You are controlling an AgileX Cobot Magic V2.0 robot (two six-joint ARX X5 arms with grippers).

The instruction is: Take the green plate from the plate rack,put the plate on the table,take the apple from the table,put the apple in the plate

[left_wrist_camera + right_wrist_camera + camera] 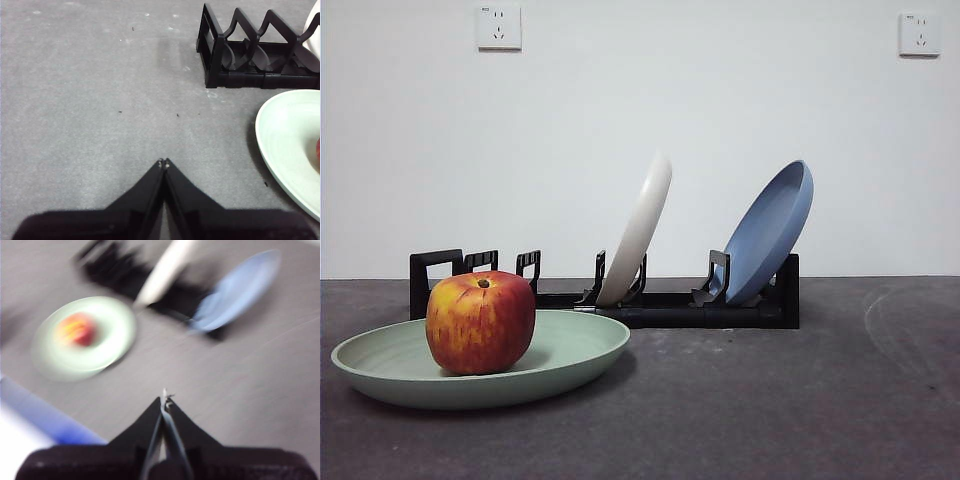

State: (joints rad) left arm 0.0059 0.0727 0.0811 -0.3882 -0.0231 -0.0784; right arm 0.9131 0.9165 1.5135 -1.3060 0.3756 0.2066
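Wrist views: both claws closed, raised.

Apple cut off; right-wrist picture blurred

A plain test room or lab — a bare white wall with two white wall sockets, and a flat dark grey mottled worktop carrying a staged black slotted plate rack and a green plate with an apple.
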